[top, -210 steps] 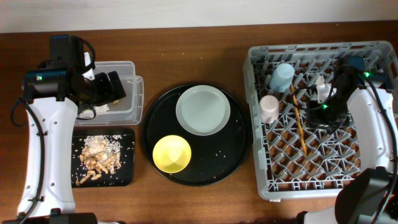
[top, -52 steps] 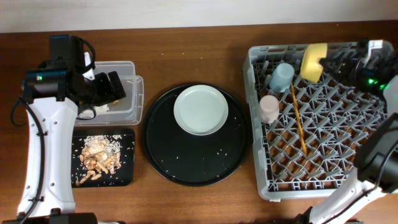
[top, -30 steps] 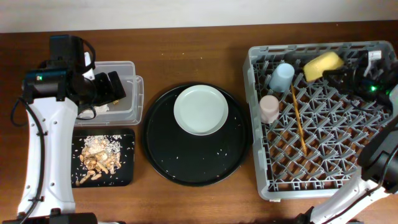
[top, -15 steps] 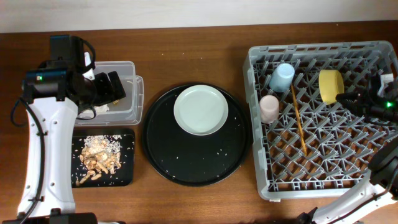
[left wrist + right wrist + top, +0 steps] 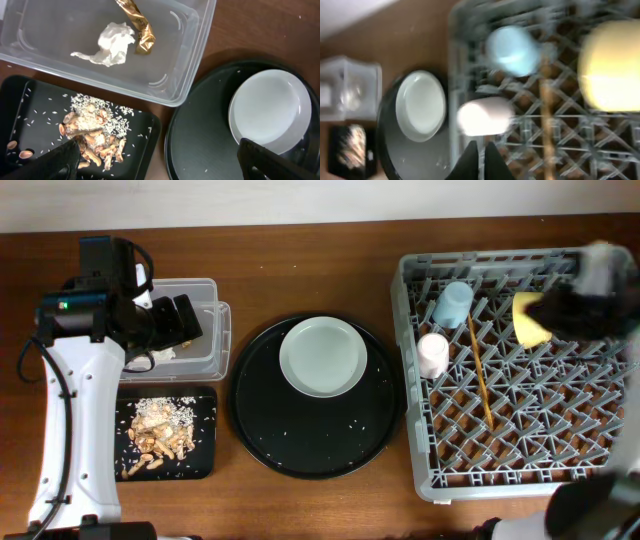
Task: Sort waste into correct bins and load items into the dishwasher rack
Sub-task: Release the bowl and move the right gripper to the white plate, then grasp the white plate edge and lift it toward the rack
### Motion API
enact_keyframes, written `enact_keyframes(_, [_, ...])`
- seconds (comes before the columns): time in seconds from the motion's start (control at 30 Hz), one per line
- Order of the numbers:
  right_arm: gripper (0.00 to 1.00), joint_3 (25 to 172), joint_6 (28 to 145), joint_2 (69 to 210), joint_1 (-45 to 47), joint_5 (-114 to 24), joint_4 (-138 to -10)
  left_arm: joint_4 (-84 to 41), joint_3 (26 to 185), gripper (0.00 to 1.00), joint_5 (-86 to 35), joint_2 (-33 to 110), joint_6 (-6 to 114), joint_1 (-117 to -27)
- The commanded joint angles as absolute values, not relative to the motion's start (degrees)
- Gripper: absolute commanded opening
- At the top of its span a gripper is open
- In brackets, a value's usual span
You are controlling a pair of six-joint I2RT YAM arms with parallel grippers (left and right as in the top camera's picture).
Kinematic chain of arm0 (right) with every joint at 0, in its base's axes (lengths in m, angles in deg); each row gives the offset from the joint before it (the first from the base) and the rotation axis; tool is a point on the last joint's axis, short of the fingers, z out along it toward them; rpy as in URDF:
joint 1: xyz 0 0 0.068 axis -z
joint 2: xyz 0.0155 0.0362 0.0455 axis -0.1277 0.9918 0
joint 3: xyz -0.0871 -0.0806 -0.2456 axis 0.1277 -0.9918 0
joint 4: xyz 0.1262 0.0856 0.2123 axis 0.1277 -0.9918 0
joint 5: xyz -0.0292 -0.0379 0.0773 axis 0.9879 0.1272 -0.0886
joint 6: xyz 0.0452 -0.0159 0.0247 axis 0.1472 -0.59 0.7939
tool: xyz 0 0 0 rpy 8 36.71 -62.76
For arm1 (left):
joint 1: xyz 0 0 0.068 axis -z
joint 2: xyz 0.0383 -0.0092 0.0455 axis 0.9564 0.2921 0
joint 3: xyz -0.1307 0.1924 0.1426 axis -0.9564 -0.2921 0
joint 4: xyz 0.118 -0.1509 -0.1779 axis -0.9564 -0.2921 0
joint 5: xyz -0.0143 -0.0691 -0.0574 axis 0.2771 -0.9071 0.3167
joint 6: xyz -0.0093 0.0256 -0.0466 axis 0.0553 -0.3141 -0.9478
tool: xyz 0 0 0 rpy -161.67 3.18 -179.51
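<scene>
Left jaws apart; right jaws pressed together, blurred; smooth yellow bowl (image 5: 529,321) among grey plastic rack (image 5: 520,435) pegs.

1. Your overhead camera looks straight down from high up on the whole table (image 5: 320,270), with the rack (image 5: 520,450) at the right.
2. Your left wrist camera looks down from close by onto the clear tub (image 5: 195,55), black tray (image 5: 30,100) and plate (image 5: 267,107).
3. Your right wrist camera, blurred, looks down on the rack's left part; both wrist views share the plate.
</scene>
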State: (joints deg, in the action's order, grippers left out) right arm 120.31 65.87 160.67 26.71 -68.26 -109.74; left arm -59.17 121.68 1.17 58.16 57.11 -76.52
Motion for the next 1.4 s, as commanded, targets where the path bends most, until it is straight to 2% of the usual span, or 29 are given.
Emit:
enact_keyframes(0.0, [0.09,120.85,74.92,157.57,10.93,-46.06,-110.16,-59.19,121.64,1.00,1.63,57.70,57.13,-76.46])
enact_keyframes(0.17, [0.17,120.83,81.20,159.79,-5.86,-44.83,-109.85,-59.19,121.64,1.00,1.61,57.70,57.13,-76.46])
enact_keyframes(0.2, [0.27,120.83,81.98,160.43,-7.80,-44.86,-109.59,-59.19,121.64,1.00,1.63,57.70,57.13,-76.46])
enact_keyframes(0.27, [0.30,120.83,82.99,162.18,-11.45,-45.05,-108.30,-59.19,121.64,1.00,1.61,57.70,57.13,-76.46])
enact_keyframes(0.3, [0.50,120.70,83.97,163.12,-12.94,-45.14,-107.97,-59.19,121.64,1.00,1.63,57.70,57.15,-76.46])
enact_keyframes(0.33, [0.89,120.59,84.06,164.01,-14.01,-45.80,-107.91,-59.17,121.64,1.00,1.63,57.70,57.15,-76.46])
enact_keyframes(0.37, [0.98,120.59,84.02,165.13,-14.97,-46.36,-107.71,-59.19,121.64,1.00,1.61,57.70,57.13,-76.43])
enact_keyframes(0.57, [0.99,120.57,86.44,174.09,-17.57,-46.58,-106.20,-59.19,121.64,1.00,1.61,57.70,57.13,-76.43])
enact_keyframes(0.6, [0.93,120.57,87.14,175.42,-17.57,-46.56,-105.94,-59.19,121.64,1.00,1.61,57.70,57.13,-76.46])
enact_keyframes(0.63, [0.77,120.57,87.97,176.80,-17.57,-46.52,-105.52,-59.19,121.64,1.00,1.61,57.70,57.13,-76.46])
enact_keyframes(0.73, [0.41,120.57,89.37,181.39,-17.57,-45.25,-103.69,-59.19,121.64,1.00,1.63,57.70,57.13,-76.46])
enact_keyframes(0.9, [0.39,120.57,95.64,187.77,-17.57,-35.92,-101.55,-59.19,121.64,1.00,1.63,57.70,57.13,-76.46])
enact_keyframes(1.07, [0.38,120.46,95.60,191.84,-17.57,-34.95,-97.85,-59.19,121.64,1.00,1.63,57.70,57.13,-76.46])
enact_keyframes(1.13, [0.29,120.31,95.60,192.91,-17.57,-34.95,-96.74,-59.19,121.64,1.00,1.63,57.70,57.13,-76.46])
enact_keyframes(1.2, [0.25,120.22,95.86,193.80,-17.57,-34.91,-96.12,-59.17,121.64,1.00,1.63,57.70,57.13,-76.46])
enact_keyframes(1.37, [0.23,119.91,97.04,195.68,-17.57,-34.91,-95.43,-59.19,121.64,1.00,1.61,57.70,57.13,-76.46])
